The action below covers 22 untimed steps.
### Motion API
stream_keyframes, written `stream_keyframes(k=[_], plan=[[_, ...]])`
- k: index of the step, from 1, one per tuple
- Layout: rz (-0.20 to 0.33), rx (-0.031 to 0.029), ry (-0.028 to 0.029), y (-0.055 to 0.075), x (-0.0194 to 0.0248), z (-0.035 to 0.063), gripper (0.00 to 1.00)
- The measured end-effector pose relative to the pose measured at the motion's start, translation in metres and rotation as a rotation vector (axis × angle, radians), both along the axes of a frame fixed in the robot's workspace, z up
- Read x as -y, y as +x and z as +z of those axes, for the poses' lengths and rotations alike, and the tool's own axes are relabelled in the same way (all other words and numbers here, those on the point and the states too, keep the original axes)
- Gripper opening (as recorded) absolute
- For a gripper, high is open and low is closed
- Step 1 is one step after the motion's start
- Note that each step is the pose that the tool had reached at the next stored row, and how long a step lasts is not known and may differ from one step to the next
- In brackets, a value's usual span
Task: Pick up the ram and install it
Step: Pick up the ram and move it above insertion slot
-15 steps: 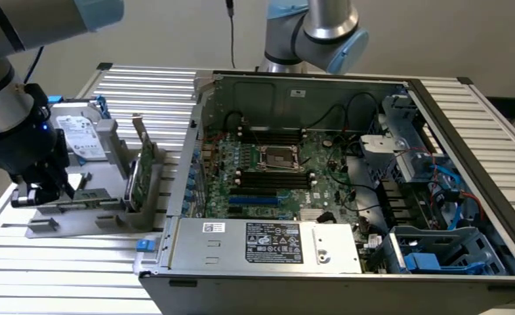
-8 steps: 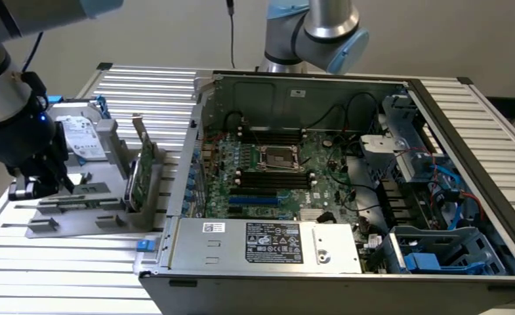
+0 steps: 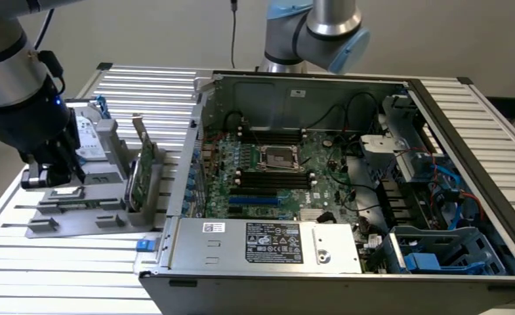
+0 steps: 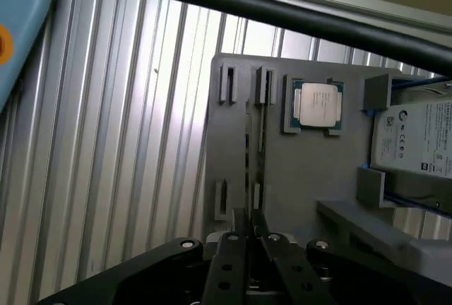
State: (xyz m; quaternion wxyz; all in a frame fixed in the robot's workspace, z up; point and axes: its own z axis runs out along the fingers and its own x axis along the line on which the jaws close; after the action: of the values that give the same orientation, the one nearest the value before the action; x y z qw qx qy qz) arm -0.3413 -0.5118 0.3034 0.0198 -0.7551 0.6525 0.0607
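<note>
The gripper (image 3: 52, 178) sits low over the grey holder (image 3: 82, 222), at the holder's end away from the open computer case (image 3: 327, 294). In the wrist view its black fingers (image 4: 233, 248) are drawn together on the ram (image 4: 251, 164), which is pinched between them. Whether the stick has left its slots cannot be told.

The ram stands on edge, so only a thin line of it shows. Its long axis follows the slats of the table (image 4: 127, 142) and runs from the fingers toward the holder's edge. A processor (image 4: 316, 105) lies just beside it. The hard drive (image 4: 417, 139) is at the holder's next edge beyond that.

Bare slats lie past that holder edge and along the table's (image 3: 56, 262) near edge. At the holder's case-side edge an upright green card (image 3: 142, 172) with a metal bracket stands between the gripper and the case. The case wall is just beside the holder.
</note>
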Motion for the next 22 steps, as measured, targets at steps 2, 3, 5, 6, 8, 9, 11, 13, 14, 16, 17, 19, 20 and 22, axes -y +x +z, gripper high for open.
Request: stream_keyframes(k=[2, 3, 5, 6, 8, 9, 11, 13, 14, 16, 17, 19, 20, 22], plan=[[0.0, -0.002, 0.0028, 0.009, 0.0, 0.0077, 0.14], [0.001, -0.0027, 0.0044, 0.014, 0.0, 0.0117, 0.14], [0.001, -0.0043, 0.007, 0.023, 0.0, 0.0189, 0.14], [0.001, -0.0049, 0.0081, 0.027, 0.0, 0.0222, 0.14], [0.001, -0.0058, 0.0102, 0.036, 0.0, 0.0282, 0.14], [0.001, -0.006, 0.0111, 0.041, 0.0, 0.0308, 0.14], [0.001, -0.0064, 0.0127, 0.05, -0.0002, 0.0355, 0.14], [0.001, -0.0063, 0.0144, 0.058, -0.0004, 0.0398, 0.14], [0.001, -0.0063, 0.0152, 0.062, -0.0006, 0.0417, 0.14], [0.001, -0.0063, 0.0161, 0.068, -0.0011, 0.0451, 0.14], [0.001, -0.0063, 0.0161, 0.07, -0.0019, 0.047, 0.14], [0.001, -0.0064, 0.016, 0.072, -0.004, 0.0515, 0.14], [0.001, -0.0064, 0.016, 0.073, -0.0052, 0.0538, 0.14], [0.001, -0.0063, 0.0162, 0.077, -0.007, 0.0576, 0.14]])
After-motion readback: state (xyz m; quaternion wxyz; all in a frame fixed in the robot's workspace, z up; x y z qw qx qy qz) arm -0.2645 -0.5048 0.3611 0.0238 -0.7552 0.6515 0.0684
